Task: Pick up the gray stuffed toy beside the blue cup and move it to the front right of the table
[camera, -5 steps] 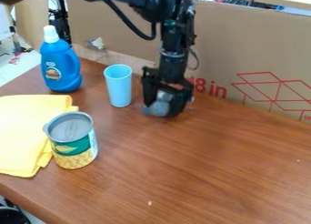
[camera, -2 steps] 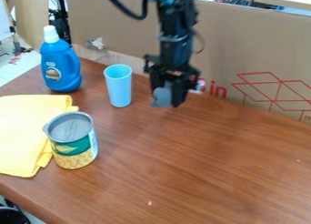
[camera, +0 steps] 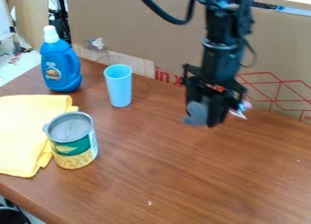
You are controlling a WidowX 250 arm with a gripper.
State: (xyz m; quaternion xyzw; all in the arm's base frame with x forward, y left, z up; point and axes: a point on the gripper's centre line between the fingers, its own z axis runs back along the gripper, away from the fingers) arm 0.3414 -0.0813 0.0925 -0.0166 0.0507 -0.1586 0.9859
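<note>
The gripper has its jaws clamped on a grey thing, well apart from the cup, bottle, can and cloth.

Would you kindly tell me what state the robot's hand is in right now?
Hand: closed on a grey object, whose exact kind I cannot tell.

Table under gripper: wood, smooth, semi-gloss. Cup, bottle, beside it: smooth plastic. Towel, farther off: matt cloth. Partition behind: matt cardboard.
</note>
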